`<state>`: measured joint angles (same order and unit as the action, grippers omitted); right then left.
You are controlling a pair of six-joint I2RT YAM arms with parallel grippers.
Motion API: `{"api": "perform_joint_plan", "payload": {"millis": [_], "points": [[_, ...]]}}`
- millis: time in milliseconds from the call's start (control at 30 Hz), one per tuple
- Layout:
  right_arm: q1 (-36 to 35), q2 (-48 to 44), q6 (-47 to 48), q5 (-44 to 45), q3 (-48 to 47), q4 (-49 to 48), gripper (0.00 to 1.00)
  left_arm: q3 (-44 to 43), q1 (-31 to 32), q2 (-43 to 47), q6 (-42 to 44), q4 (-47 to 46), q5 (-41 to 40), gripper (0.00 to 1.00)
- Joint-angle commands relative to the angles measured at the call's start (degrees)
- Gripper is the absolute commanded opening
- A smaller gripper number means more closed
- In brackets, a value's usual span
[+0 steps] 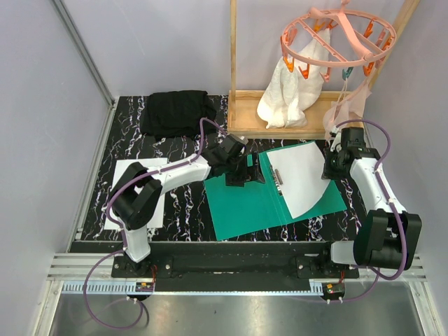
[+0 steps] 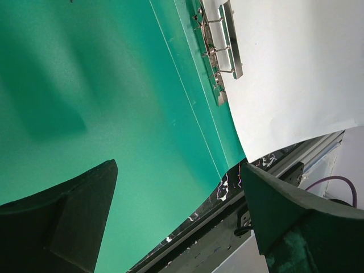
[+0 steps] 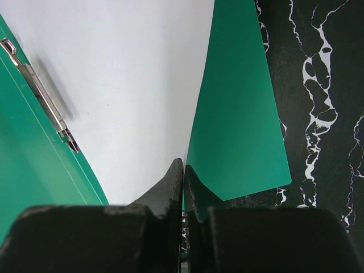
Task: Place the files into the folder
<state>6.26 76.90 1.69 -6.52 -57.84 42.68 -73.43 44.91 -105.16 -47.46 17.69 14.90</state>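
- One of the files, a loose sheet (image 1: 159, 208) of thin, flat white paper, lies on the table (image 1: 183, 204), whose black top is veined with white like marble. The left arm partly covers the sheet, which lies well apart from the folder.
- A black cloth (image 1: 175, 112), soft and bunched, sits at the far edge.
- The left gripper (image 2: 176, 219) hangs over the folder's left flap with its dark, matte, wedge-shaped fingers spread wide — nothing between them.
- The folder (image 1: 245, 206) lies open and flat in the middle of the table, a smooth teal-green card with a faint crease line near its spine.
- A slim metal clip (image 2: 219, 51), shiny and bar-shaped, runs along the spine at the inner edge of the right flap.
- The other sheet (image 1: 301, 178) rests on the right flap with one edge against the clip; its near corner curls in a soft curve.
- The right gripper (image 3: 182, 185) has its fingers pinched together with no gap — the sheet's right edge runs straight into the seam between them.
- A wooden rack (image 1: 238, 112) stands behind, with a round pink peg hanger (image 1: 336, 42) holding white fabric (image 1: 294, 91).
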Motion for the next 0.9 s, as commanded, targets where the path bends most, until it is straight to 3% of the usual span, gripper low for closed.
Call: {"api": "perform_joint_plan", "payload": {"millis": [0,400,533,867], "points": [[-0.7,1.1,0.6,0.8,-2.1,-1.7,0.12,0.5,-0.3,2.6,0.4,-2.2,1.5,0.93],[-1.0,1.8,-0.9,0.2,-2.2,-1.5,0.22,0.5,-0.5,2.7,0.4,-2.3,1.8,0.93],[-1.0,1.8,-1.3,0.9,-2.3,-0.8,0.37,0.7,-0.5,2.9,0.4,-2.2,2.0,0.93],[-1.1,2.0,-4.7,2.0,-3.7,2.5,0.53,0.9,-0.6,2.9,0.2,-2.7,2.4,0.93]]}}
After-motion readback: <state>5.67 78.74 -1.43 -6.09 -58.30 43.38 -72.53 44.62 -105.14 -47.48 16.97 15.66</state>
